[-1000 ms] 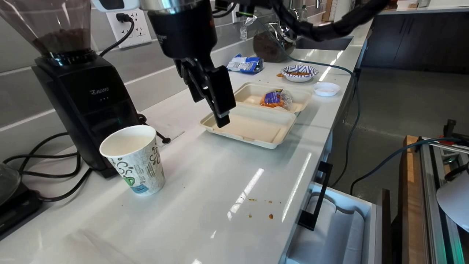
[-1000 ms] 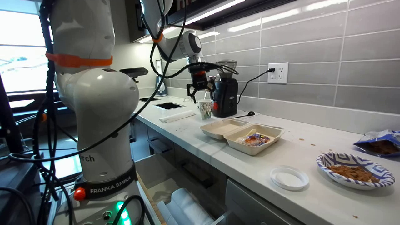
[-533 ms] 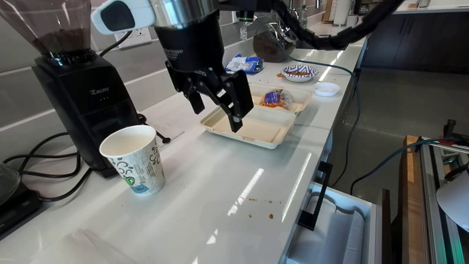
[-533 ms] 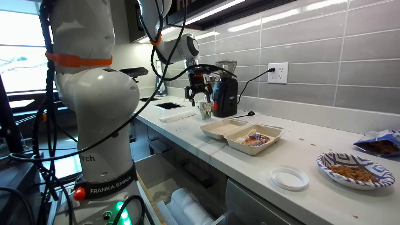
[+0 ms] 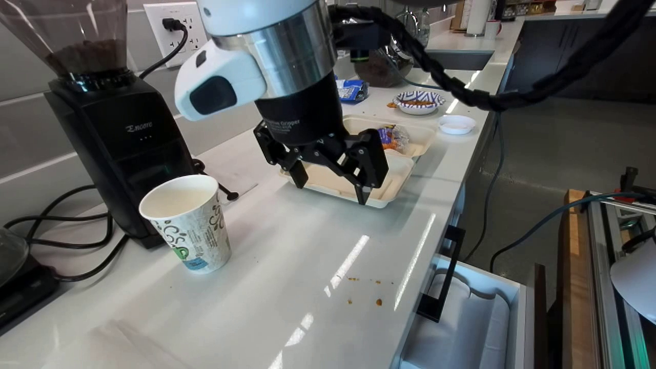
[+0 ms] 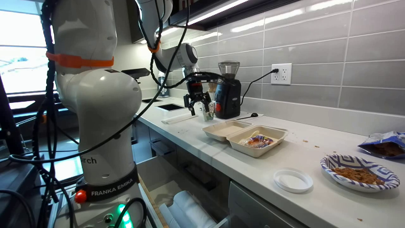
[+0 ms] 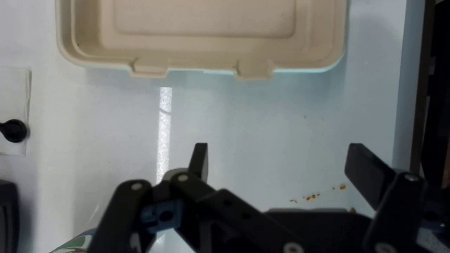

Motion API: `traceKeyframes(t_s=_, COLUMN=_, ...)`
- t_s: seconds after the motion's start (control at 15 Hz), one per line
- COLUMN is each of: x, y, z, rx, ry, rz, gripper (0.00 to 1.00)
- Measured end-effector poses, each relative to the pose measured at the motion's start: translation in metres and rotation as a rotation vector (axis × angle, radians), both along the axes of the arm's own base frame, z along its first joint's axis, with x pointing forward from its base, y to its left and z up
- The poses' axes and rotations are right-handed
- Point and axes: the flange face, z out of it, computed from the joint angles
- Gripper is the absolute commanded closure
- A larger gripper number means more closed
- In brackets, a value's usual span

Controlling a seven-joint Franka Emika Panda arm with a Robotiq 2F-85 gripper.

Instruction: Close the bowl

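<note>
The bowl, a pale beige clamshell box, lies open on the counter. Its shallow empty half (image 6: 226, 128) is nearest my gripper, and the other half (image 6: 250, 151) holds a wrapped orange-and-purple packet (image 6: 258, 141). The empty half also shows in an exterior view (image 5: 393, 177), partly behind the gripper, and at the top of the wrist view (image 7: 205, 21), with two tabs on its near edge. My gripper (image 7: 277, 147) is open and empty above the counter, short of that tabbed edge and apart from it. It also shows in both exterior views (image 5: 331, 193) (image 6: 200, 111).
A white paper cup (image 5: 187, 225) and a black coffee grinder (image 5: 123, 154) stand beside the gripper. A patterned bowl (image 6: 359, 174), a white lid (image 6: 293, 180) and a blue bag (image 6: 384, 145) lie beyond the box. An open drawer (image 5: 461, 318) juts out below the counter.
My gripper has moved lower, and in an exterior view rightwards and turned, so its spread fingers show more face-on. The box, its packet and the cup have not moved.
</note>
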Motion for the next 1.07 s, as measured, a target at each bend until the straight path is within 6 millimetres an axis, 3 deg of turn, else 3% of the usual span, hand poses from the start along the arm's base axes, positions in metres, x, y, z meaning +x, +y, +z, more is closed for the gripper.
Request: traceKeyframes(t_s=1.07, x=0.002, y=-0.003, z=-0.057, rx=-0.165, ry=-0.051, rz=0.022, gripper=0.0)
